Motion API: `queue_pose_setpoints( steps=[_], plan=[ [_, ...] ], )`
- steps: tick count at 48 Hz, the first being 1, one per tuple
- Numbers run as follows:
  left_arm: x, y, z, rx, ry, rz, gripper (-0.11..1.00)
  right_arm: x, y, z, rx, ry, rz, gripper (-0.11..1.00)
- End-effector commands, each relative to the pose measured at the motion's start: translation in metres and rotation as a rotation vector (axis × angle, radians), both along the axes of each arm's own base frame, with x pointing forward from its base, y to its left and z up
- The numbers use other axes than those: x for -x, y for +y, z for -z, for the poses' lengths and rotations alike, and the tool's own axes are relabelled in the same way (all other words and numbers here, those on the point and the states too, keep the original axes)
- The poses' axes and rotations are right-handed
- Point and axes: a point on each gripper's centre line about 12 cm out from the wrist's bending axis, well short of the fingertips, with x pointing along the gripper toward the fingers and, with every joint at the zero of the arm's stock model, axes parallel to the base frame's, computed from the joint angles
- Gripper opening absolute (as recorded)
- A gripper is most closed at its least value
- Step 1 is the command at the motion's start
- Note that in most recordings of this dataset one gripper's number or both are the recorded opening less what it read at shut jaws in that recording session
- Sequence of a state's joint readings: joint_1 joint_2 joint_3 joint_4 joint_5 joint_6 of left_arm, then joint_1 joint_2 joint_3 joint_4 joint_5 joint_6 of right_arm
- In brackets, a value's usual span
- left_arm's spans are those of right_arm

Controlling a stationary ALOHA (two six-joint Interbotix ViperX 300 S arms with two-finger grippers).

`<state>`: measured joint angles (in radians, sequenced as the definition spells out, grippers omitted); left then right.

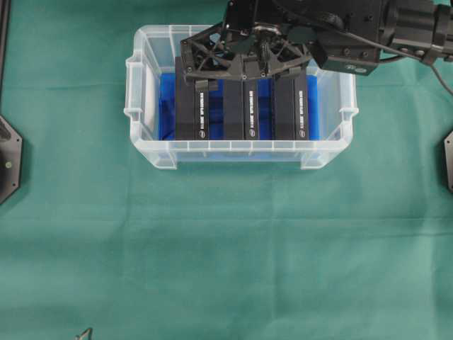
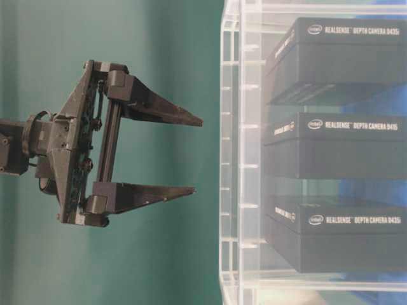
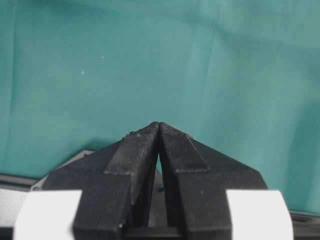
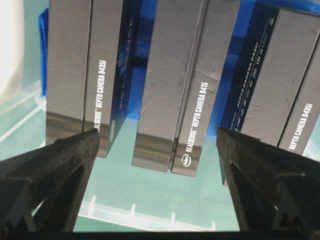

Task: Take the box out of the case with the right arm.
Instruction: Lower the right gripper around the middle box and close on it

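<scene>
The clear case stands on the green cloth, blue lining on its bottom. Three black boxes stand in it side by side: left box, middle box, right box. My right gripper hangs open over the case, its fingers spread wide to either side of the middle box and touching none. In the table-level view the right gripper is just outside the case rim. My left gripper is shut and empty over bare cloth.
The black right arm reaches in from the upper right over the case's back wall. Black arm mounts sit at the left edge and right edge. Green cloth covers the table in front of the case.
</scene>
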<state>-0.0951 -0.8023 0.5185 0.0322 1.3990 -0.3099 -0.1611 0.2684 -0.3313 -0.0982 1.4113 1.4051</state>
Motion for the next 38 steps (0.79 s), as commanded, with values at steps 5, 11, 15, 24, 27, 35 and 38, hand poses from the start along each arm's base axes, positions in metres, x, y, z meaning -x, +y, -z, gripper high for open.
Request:
queue_pose_setpoints(
  steps=[5, 11, 15, 24, 27, 35, 38],
  plan=[
    [-0.0023, 0.0004, -0.008, 0.0, -0.023, -0.004, 0.02, 0.0016, 0.0013, -0.0149, 0.01, -0.039, -0.005, 0.93],
    [-0.0028, 0.0004, -0.0078, 0.001, -0.023, -0.005, 0.02, 0.0016, 0.0013, -0.0149, 0.012, -0.037, -0.015, 0.93],
    [-0.0023, 0.0002, -0.0085, 0.002, -0.025, -0.003, 0.02, 0.0016, 0.0013, -0.0149, 0.012, -0.037, -0.016, 0.93],
    [-0.0026, 0.0004, -0.0078, 0.002, -0.021, -0.006, 0.02, 0.0018, 0.0012, -0.0144, 0.014, -0.035, -0.016, 0.93],
    [-0.0025, 0.0004, -0.0086, 0.001, -0.026, -0.005, 0.02, 0.0018, 0.001, -0.0144, 0.015, -0.035, -0.016, 0.93],
    [-0.0024, 0.0005, -0.0081, 0.002, -0.025, -0.006, 0.02, 0.0021, 0.0012, -0.0129, 0.013, -0.031, -0.016, 0.93],
    [-0.0025, 0.0006, -0.0086, 0.001, -0.026, -0.007, 0.02, 0.0021, 0.0012, -0.0129, 0.013, -0.031, -0.016, 0.93]
  ],
)
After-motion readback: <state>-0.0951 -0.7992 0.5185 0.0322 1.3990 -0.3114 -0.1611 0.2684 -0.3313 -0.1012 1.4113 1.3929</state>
